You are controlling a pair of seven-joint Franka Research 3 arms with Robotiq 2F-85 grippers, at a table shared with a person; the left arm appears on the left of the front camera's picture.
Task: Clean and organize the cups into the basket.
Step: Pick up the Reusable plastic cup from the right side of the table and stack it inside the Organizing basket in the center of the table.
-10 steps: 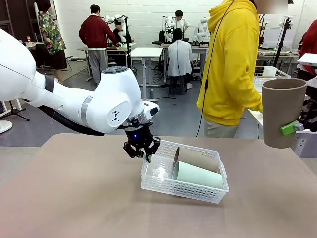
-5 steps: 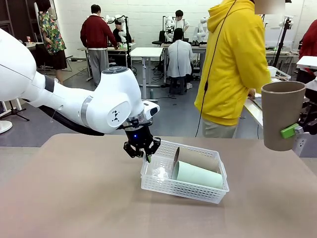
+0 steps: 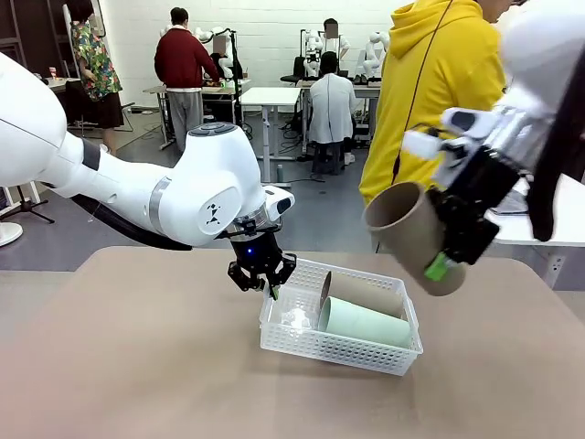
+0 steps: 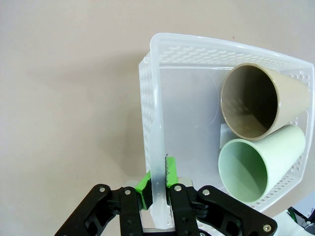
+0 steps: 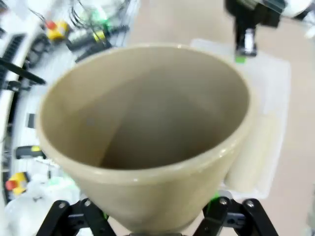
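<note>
1. Plain tan table (image 3: 137,366) in a workshop; beyond its far edge, a person in a yellow hoodie (image 3: 430,110).
2. White basket (image 3: 340,347) resting on the table, tipped up at its left end, holding a mint cup (image 3: 366,323) and a brown cup (image 3: 361,291) lying side by side, mouths toward the left.
3. Left gripper (image 3: 265,279) clamped on the basket's left rim.
4. Right gripper (image 3: 448,251) gripping another brown cup (image 3: 411,233), tilted, in the air above the basket's right end.

Front view faces across the table; both close wrist views share the basket (image 4: 152,147).
</note>
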